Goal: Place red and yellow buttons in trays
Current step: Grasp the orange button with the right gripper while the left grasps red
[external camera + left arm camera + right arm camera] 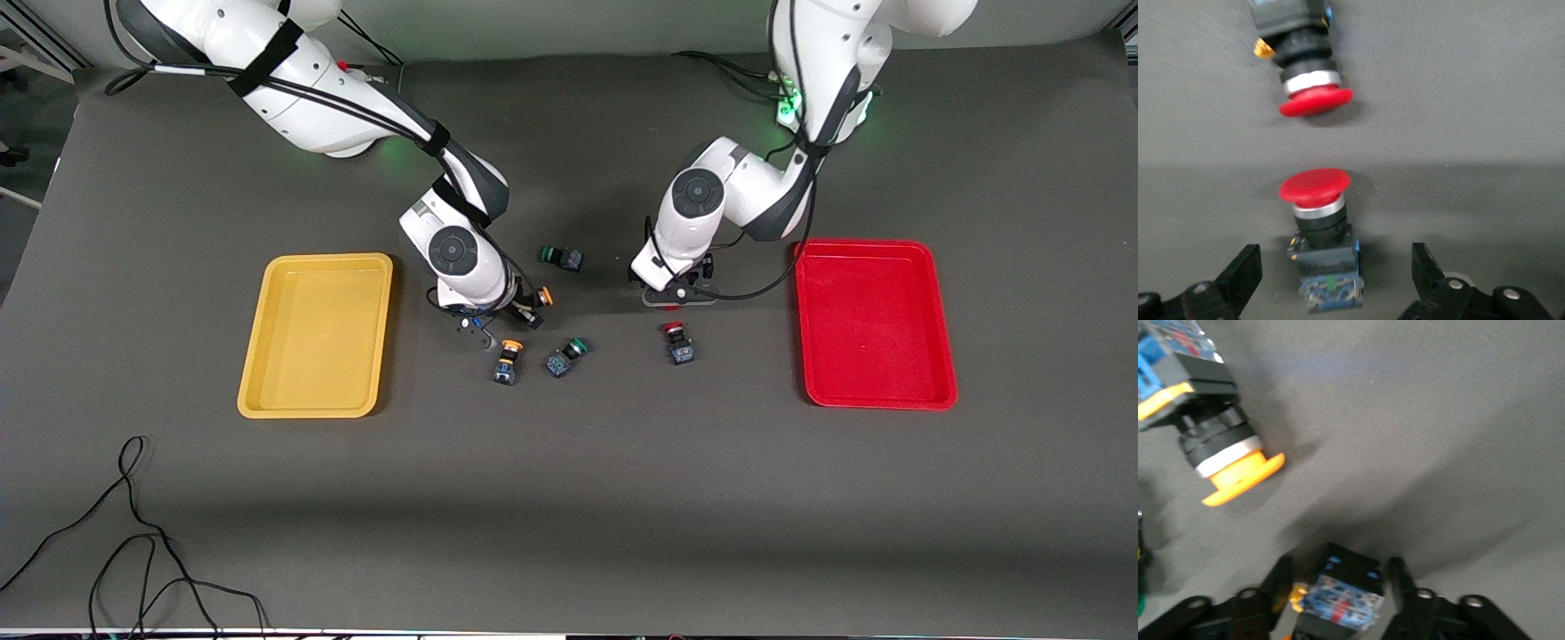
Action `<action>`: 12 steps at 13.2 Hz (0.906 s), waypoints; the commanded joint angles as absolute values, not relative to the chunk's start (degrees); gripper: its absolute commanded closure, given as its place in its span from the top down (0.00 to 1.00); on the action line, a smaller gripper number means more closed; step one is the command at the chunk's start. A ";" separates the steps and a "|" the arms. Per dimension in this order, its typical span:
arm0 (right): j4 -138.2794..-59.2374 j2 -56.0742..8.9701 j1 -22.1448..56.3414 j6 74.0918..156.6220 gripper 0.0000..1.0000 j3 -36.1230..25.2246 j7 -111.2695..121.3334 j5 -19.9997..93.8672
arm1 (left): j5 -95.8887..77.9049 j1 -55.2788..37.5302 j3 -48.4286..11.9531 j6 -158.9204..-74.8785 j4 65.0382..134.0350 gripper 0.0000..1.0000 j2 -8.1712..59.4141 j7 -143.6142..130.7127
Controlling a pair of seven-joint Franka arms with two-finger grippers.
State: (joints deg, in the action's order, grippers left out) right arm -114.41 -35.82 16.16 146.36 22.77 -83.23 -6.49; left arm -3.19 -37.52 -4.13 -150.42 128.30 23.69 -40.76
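**Both grippers down at a switch, both trays empty**

The shallow yellow plastic tray lies toward the right arm's end of the table with nothing in it. Beside it, the right gripper is low at the table. Its fingers are closing in on the two sides of the dark blocky body of a yellow-capped push-button switch, but are not yet gripping it. A second yellow-capped switch lies on its side just nearer the camera. Two green-capped switches lie near the middle of the table and are not part of this job.

The left gripper is also low, with its jaws spread wide on either side of a red-capped push-button switch and touching nothing. The other red-capped switch lies close by, nearer the camera. The shallow red plastic tray is empty at the left arm's end.

These switches look small, rigid and light. They should be easy to lift, though likely to skid or roll on the mat if nudged. The domed caps are smooth and would probably slip out of a pinch. The flat-sided square body is the better hold, gripped squarely across two parallel faces and clear of the terminals at the tail end.
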 commanded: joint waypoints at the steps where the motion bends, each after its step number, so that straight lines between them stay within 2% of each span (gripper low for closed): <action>1: -114.43 -35.25 16.17 146.43 0.07 22.85 -85.69 -8.17 | -2.72 -38.67 -2.99 -150.38 127.44 0.70 24.08 -42.63; 2: -114.43 -34.64 16.17 145.73 0.05 22.94 -85.61 -8.17 | -2.72 -38.58 -2.90 -150.12 127.27 0.36 24.08 -42.71; 3: -114.43 -33.15 16.17 143.81 0.04 22.94 -85.34 -8.17 | -2.72 -38.58 -2.90 -149.86 127.27 0.18 24.08 -42.71; 4: -114.43 -30.96 16.17 141.27 0.04 23.20 -84.73 -8.17 | -2.72 -38.50 -2.90 -149.68 127.18 0.08 24.00 -42.71; 5: -114.43 -28.41 15.91 138.20 0.04 23.20 -83.86 -8.17 | -2.64 -38.24 -2.90 -149.24 127.00 0.02 23.82 -42.71; 8: -115.13 -20.94 15.12 128.26 0.04 22.85 -75.70 -8.09 | -2.72 -37.36 -2.64 -143.46 124.64 0.00 22.33 -42.36; 11: -120.29 -12.95 11.79 124.19 0.04 21.28 -64.38 -7.56 | -2.81 -35.07 -2.72 -129.08 119.55 0.00 14.88 -41.66; 12: -123.11 -9.96 11.43 124.28 0.04 18.05 -57.90 -7.30 | -2.90 -33.42 -2.81 -123.98 117.27 0.00 13.03 -41.23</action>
State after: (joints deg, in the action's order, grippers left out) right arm -116.16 -16.90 12.96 123.97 21.79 -67.55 -7.21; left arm -3.16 -35.35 -2.72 -133.17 119.85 18.99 -41.19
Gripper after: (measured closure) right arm 0.586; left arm 0.568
